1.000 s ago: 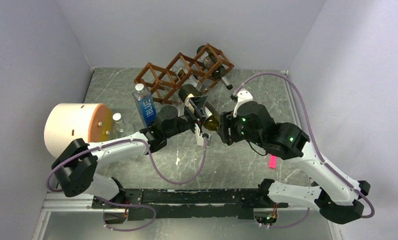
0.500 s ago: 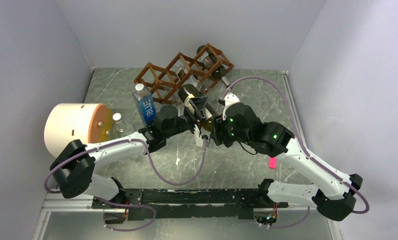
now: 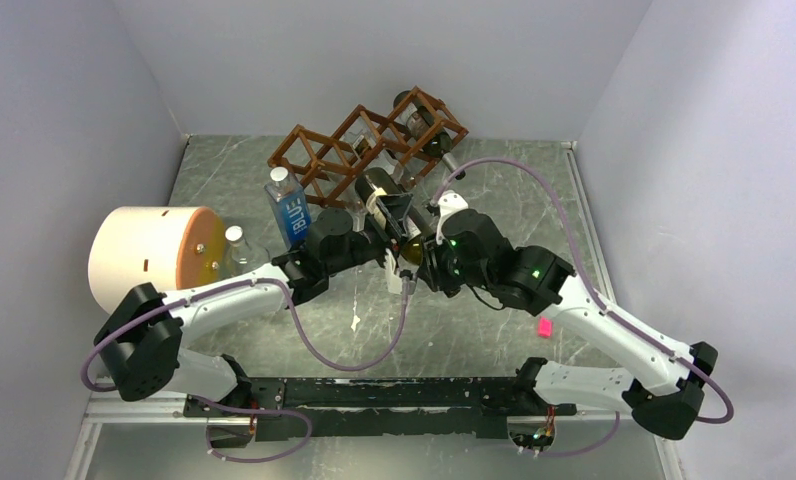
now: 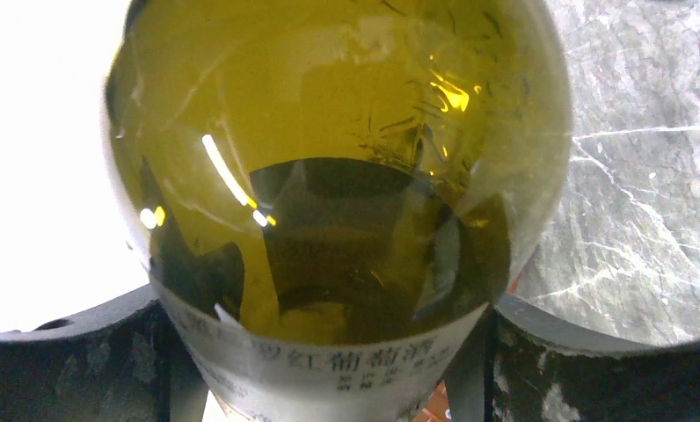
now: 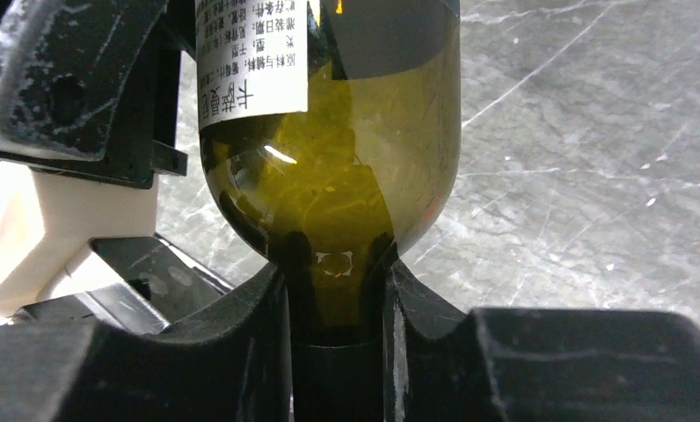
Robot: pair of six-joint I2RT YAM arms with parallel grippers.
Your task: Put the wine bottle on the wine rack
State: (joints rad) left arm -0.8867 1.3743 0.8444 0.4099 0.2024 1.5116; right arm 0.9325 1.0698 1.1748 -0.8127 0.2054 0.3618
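The wine bottle (image 3: 386,203) is olive-green glass with a white label. It is held off the table between both arms, its base pointing at the front of the reddish-brown wine rack (image 3: 326,158). My left gripper (image 3: 395,214) is shut on the bottle's body; the glass (image 4: 346,158) fills the left wrist view, with the gripper (image 4: 329,374) round the label. My right gripper (image 3: 421,251) is shut on the neck; in the right wrist view the gripper (image 5: 336,308) clamps the neck below the bottle's shoulder (image 5: 346,176).
Two other bottles lie in the rack, one at the right end (image 3: 426,131) and one in the middle (image 3: 370,148). A blue water bottle (image 3: 290,210), a small clear bottle (image 3: 236,245) and a large cream cylinder (image 3: 149,255) stand at the left. A pink object (image 3: 545,326) lies at the right.
The left arm has held the bottle almost still. The right arm has stretched further in.
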